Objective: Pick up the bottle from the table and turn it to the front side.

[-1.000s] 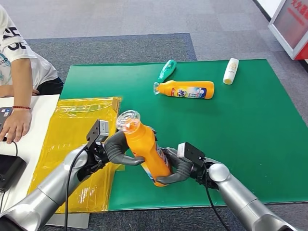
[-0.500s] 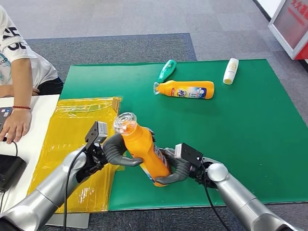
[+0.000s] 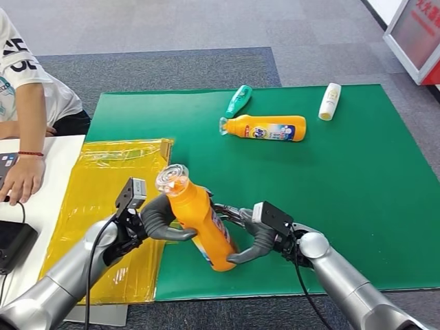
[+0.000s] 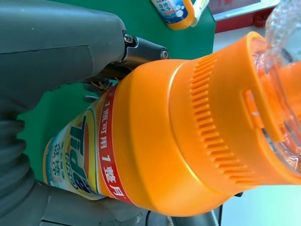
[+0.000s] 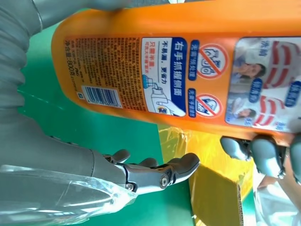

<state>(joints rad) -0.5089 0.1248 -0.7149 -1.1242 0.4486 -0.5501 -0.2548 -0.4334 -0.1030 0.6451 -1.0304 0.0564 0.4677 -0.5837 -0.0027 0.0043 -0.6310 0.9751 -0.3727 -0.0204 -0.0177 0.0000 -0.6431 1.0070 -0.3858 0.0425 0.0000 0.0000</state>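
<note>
Tilting further toward the robot's left, the orange plastic detergent bottle with the clear cap (image 3: 199, 218) is being held above the near edge of the green table mat (image 3: 332, 185); compared with a second ago, its cap has shifted left and slightly down, and its base has swung toward the robot. The bottle is being gripped from one side: the left hand (image 3: 158, 218) is wrapped around the upper body just below the cap, and the right hand (image 3: 249, 240) is open beside the lower body. Only the left hand has moved slightly left with it.

In the left wrist view the front label (image 4: 76, 160) is partly being covered by the grey thumb, and the clear cap is being cut off at the frame edge. In the right wrist view the back label with barcode (image 5: 142, 75) is being shown, while the bottle's cap end is being cut off; several dark fingertips (image 5: 264, 150) are being pressed against the bottle's edge.

Contents of the held bottle cannot be made out through the opaque plastic.

Farther back on the mat, a second orange bottle (image 3: 267, 128), a green bottle (image 3: 238, 100) and a white bottle (image 3: 329, 101) are lying on their sides. A piece of cardboard covered in yellow tape is lying flat beside the mat's left edge. A person's hand (image 3: 20, 179) is resting on the white table (image 3: 51, 185).
</note>
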